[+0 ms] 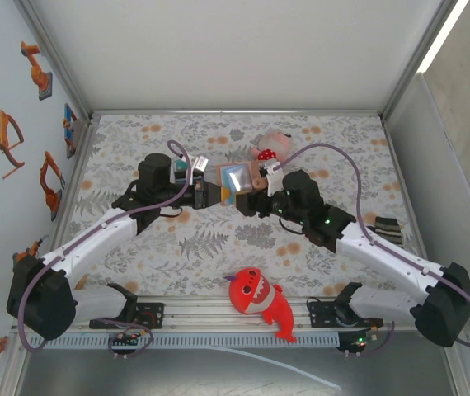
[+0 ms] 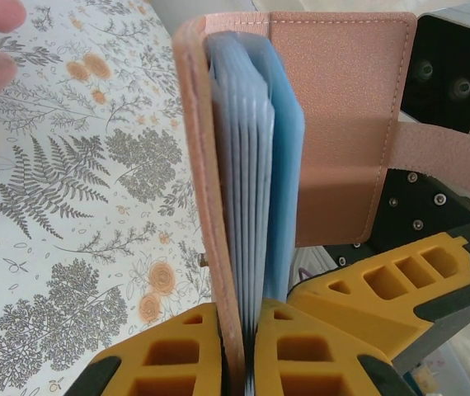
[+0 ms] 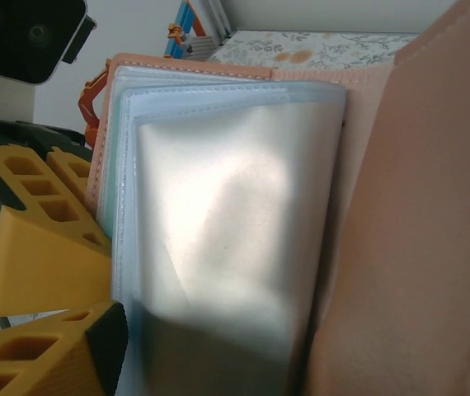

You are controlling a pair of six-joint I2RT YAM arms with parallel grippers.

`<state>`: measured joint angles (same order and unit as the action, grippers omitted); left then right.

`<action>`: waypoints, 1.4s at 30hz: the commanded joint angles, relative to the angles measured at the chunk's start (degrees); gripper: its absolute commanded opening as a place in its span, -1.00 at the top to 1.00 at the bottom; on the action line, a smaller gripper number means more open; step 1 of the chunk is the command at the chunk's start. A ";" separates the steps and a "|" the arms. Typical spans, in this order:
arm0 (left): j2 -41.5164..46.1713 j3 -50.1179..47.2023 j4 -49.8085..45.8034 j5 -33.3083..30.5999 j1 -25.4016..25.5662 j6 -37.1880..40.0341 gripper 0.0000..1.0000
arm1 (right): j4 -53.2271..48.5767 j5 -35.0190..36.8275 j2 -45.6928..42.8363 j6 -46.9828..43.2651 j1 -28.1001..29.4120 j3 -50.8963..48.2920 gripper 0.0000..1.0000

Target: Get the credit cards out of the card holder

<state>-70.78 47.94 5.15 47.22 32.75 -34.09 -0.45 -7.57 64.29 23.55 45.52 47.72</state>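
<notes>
Overhead camera; wrist cameras hug card holder (image 2: 334,124).

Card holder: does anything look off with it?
Nothing damaged. The card holder is open, but the left claw pinches its cover together with the blue sleeves, which may hinder emptying them.

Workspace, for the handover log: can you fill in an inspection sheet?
Surface: floral table cover, flat.
Job's things: card holder open, held mid-table; sleeves show, cannot tell if credit cards are inside.
Clutter: red shark plush near front; pink plush behind holder; striped block at right.
Grippers: left gripper shut on the holder's cover; right gripper beside its flap, part open.
Cables: purple cable loops over each arm.
Surroundings: white walls; robot stickers on left wall.
</notes>
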 commanded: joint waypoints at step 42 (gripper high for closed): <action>0.98 0.66 3.20 1.65 0.46 0.56 0.97 | -6.02 4.76 0.83 -1.58 -0.88 2.72 -0.94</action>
<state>-70.41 47.42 5.39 46.87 32.91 -33.89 -5.50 -4.82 64.75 22.87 44.29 48.27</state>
